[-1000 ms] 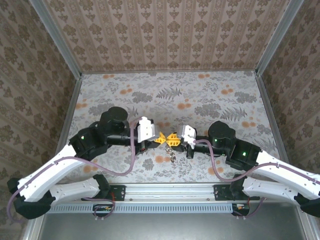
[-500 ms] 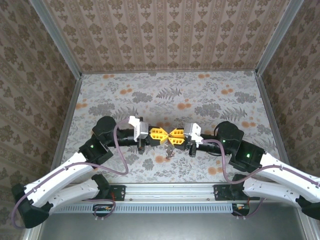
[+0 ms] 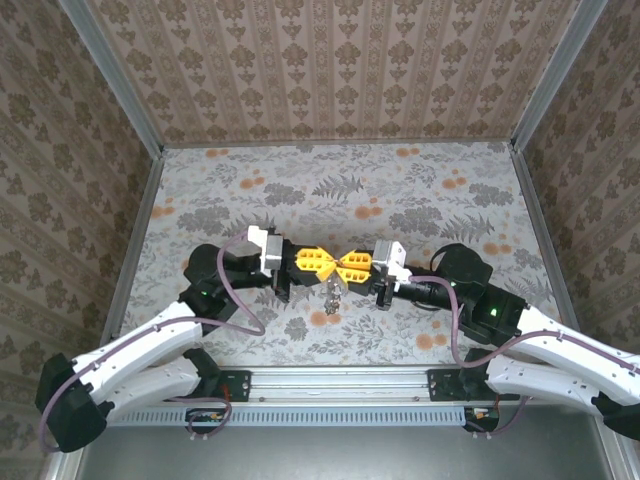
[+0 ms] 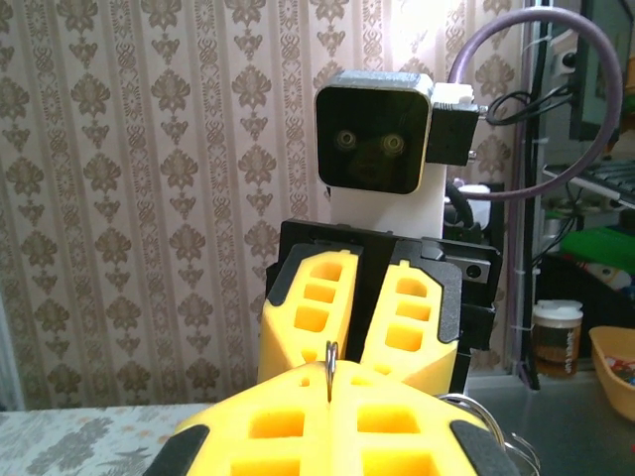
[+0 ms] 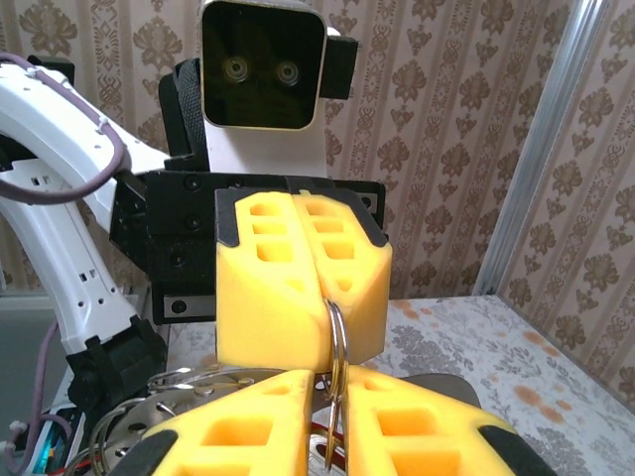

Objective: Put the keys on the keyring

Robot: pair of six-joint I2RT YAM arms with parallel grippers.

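In the top view my two grippers meet tip to tip above the middle of the table. The left gripper (image 3: 331, 263) comes from the left, the right gripper (image 3: 343, 265) from the right. In the right wrist view the keyring (image 5: 335, 342), a thin silvery split ring seen edge-on, is pinched in the shut left gripper (image 5: 319, 347). It runs down into the narrow slot of my right gripper (image 5: 332, 387), which is closing about it. In the left wrist view only its top arc (image 4: 329, 355) sticks out. The keys (image 3: 330, 295) dangle below the fingertips.
More silvery rings hang beside the fingers (image 5: 169, 382) (image 4: 486, 421). The floral tablecloth (image 3: 400, 190) has free room behind the grippers. Patterned walls close in the back and both sides. A metal rail (image 3: 340, 385) runs along the near edge. Purple cables (image 3: 240, 300) loop over both arms.
Both grippers have lifted and shifted slightly toward the back, rolling so the fingers' broad yellow faces show from above. The dangling keys rose with them.
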